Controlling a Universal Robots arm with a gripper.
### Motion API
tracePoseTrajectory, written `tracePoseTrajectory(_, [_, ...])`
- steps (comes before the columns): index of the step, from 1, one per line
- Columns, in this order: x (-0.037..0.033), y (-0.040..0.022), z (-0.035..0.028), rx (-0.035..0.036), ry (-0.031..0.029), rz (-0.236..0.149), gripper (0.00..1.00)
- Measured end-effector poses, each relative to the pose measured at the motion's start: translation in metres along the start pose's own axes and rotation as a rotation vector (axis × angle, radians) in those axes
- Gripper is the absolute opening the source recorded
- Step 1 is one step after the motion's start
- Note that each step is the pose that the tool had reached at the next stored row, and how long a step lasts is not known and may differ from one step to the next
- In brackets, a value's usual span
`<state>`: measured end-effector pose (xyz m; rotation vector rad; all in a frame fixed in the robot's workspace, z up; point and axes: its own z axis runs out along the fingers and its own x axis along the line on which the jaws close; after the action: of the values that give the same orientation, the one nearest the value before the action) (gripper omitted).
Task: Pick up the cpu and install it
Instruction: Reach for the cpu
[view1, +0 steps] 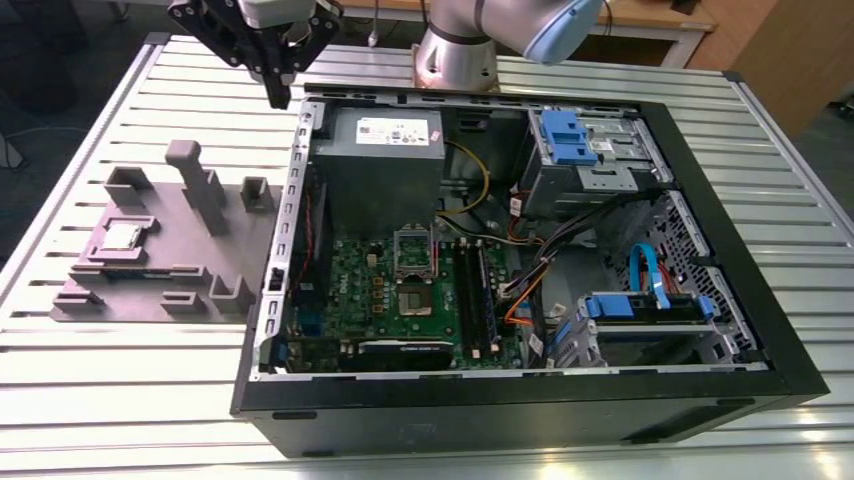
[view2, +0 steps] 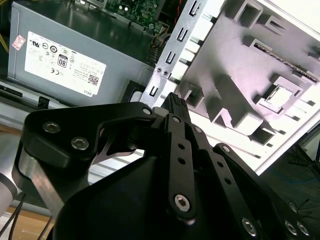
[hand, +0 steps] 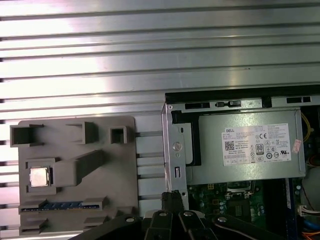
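Gripper (view1: 278, 95) is up over the far edge of the slatted metal table (view1: 134, 400), fingertips pointing down just outside the far corner of the open computer case (view1: 534, 400), on the side facing the fixture. Jaws pressed together, nothing between them; both wrist views show the black fingers (view2: 176, 130) meeting at one tip (hand: 171, 196).

The cpu (view1: 123, 236) is well away from it, lying flat, silvery top up, in a square pocket of the grey fixture (view1: 187, 270), which sits by the table edge on the exterior view's left. The first wrist view shows the chip (hand: 39, 176) seated in that same pocket, a memory stick in the long slot beside it and the fixture's (hand: 122, 170) other slots looking unfilled.

Inside the case: a grey power supply (view1: 380, 150) in the far corner nearest the gripper, a green motherboard (view1: 387, 290) on the floor below it, and drive cages with blue clips (view1: 581, 135) along the side on the exterior view's right.
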<state>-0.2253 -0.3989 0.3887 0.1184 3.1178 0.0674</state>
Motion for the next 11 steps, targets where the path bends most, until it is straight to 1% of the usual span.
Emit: tracePoseTrajectory(11, [0.0054, -0.0004, 0.0, 0.0, 0.0, 0.0, 0.1])
